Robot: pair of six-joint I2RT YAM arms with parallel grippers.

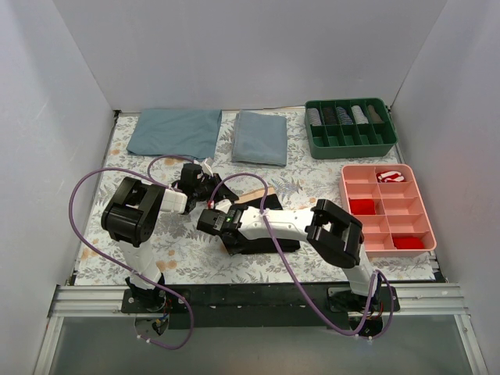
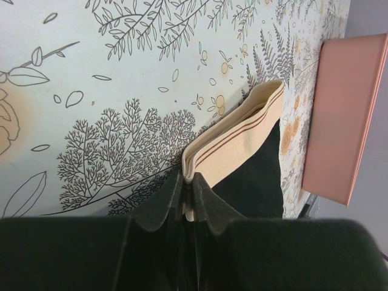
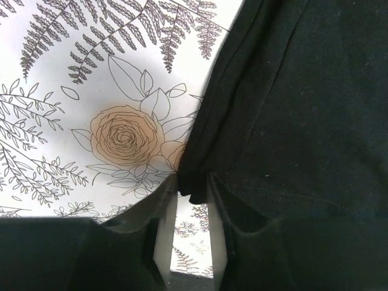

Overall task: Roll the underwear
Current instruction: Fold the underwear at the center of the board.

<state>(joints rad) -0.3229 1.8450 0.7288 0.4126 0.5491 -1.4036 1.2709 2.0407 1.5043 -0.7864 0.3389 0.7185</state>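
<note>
The underwear (image 1: 269,245) is black with a beige waistband (image 1: 251,200) and lies on the flowered table between the arms, partly hidden under the right arm. My left gripper (image 1: 200,184) is shut on a corner of the beige waistband (image 2: 242,130), its jaws (image 2: 191,182) pinching the folded edge. In the left wrist view the black fabric (image 2: 257,179) hangs to the right of the band. My right gripper (image 1: 211,221) is closing on a black edge of the underwear (image 3: 291,103), with the fabric between its fingertips (image 3: 193,189).
Two blue-grey folded cloths (image 1: 176,131) (image 1: 262,137) lie at the back. A green tray (image 1: 350,141) with rolled items stands at the back right. A pink tray (image 1: 397,207) at the right holds small red rolls (image 1: 362,206); it also shows in the left wrist view (image 2: 342,115).
</note>
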